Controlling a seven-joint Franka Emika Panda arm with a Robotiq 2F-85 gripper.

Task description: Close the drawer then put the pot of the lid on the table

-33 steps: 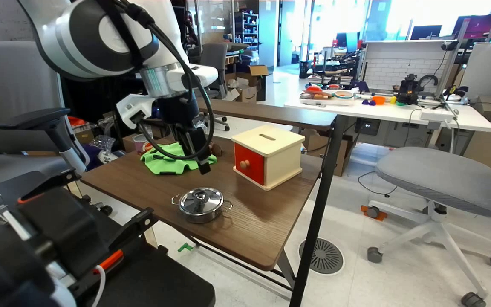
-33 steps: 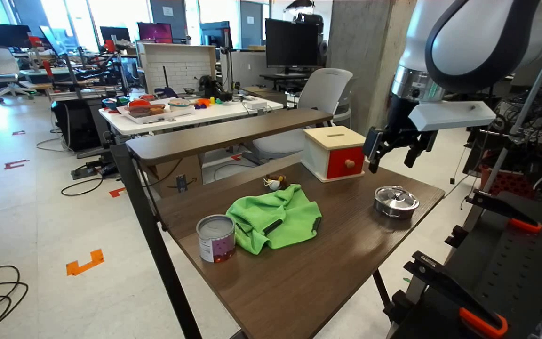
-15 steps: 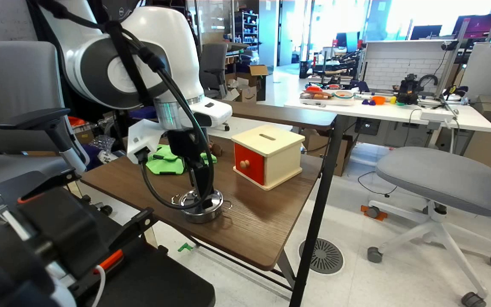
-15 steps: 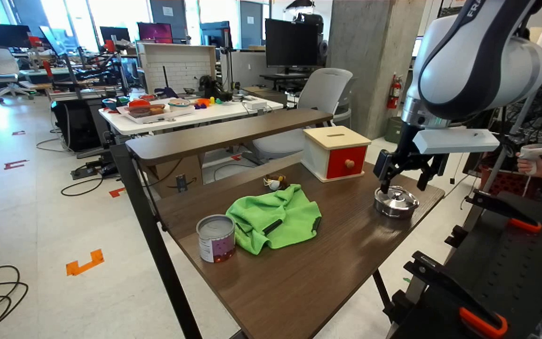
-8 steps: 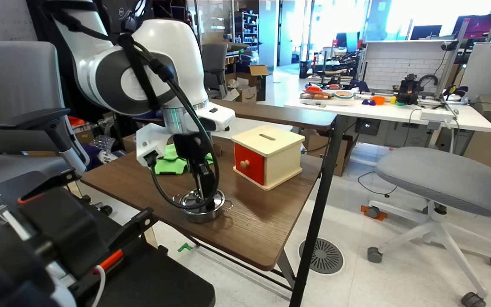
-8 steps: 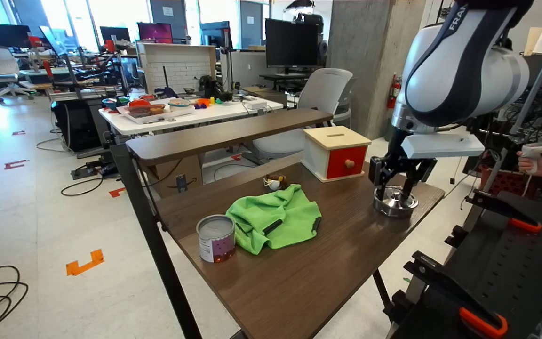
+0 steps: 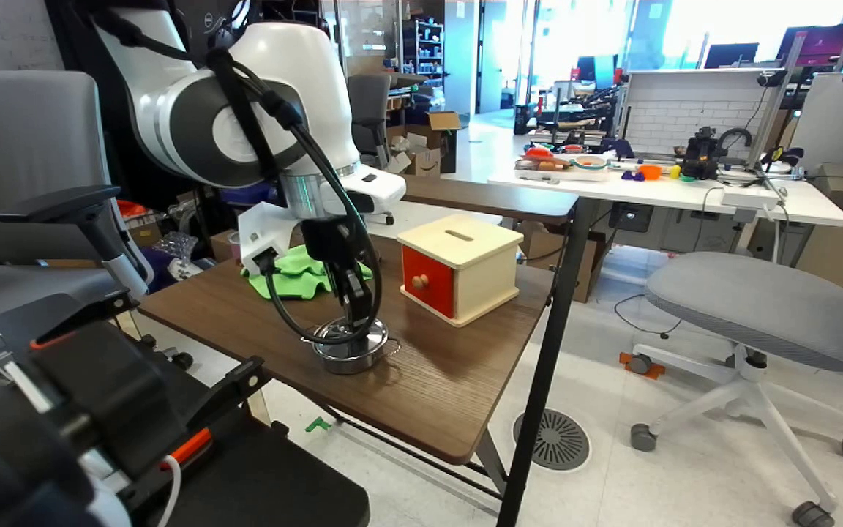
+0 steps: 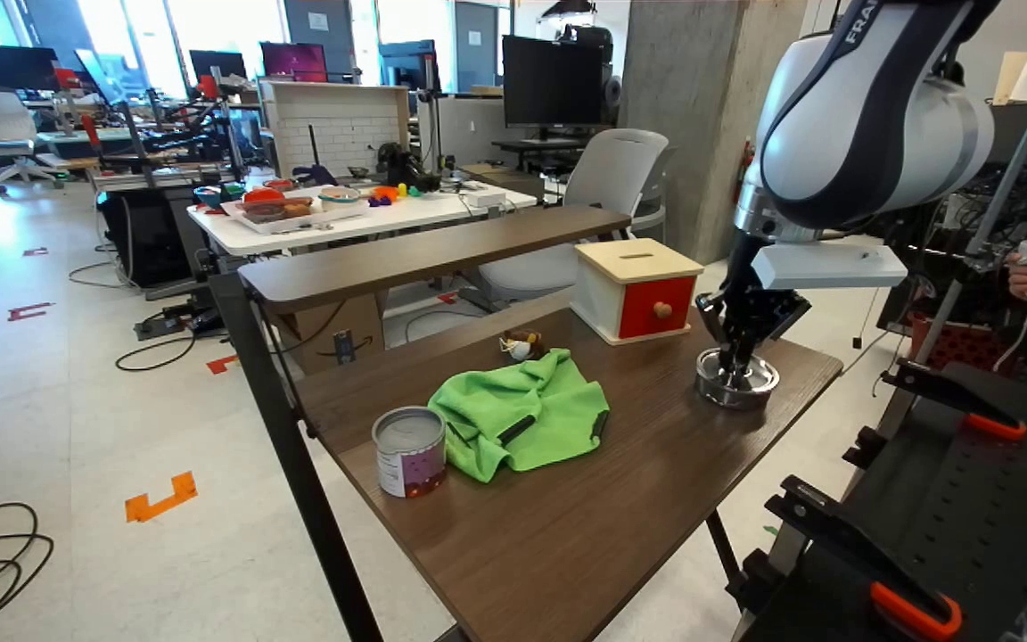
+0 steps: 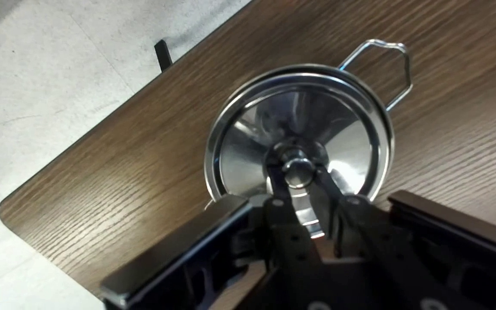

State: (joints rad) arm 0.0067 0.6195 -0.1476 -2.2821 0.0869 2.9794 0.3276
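My gripper (image 9: 298, 170) points down over the silver pot (image 8: 732, 398), shut on the knob (image 9: 299, 174) of its lid. Both black fingers press against that knob from opposite sides in the wrist view. The shiny lid (image 9: 243, 161) lies level over the pot's mouth, with a thin band of pot rim showing round it. Under them is the brown wooden table (image 8: 612, 535), close to one edge. A red drawer (image 8: 640, 312) with a round wooden knob is flush in its pale wooden box (image 7: 487, 282), pushed in, as both exterior views show.
A green cloth (image 8: 522, 419) lies crumpled mid-table, with a tin can (image 8: 411, 455) beside it. Behind the cloth sits a small brown toy (image 8: 522, 344). A raised shelf (image 8: 442, 254) runs along the back. Black clamps (image 8: 861, 544) stand by the near bench.
From above the table my gripper has come down over the pot, and its jaws have closed round the lid's knob. Pot and lid together have shifted slightly over the last half second.
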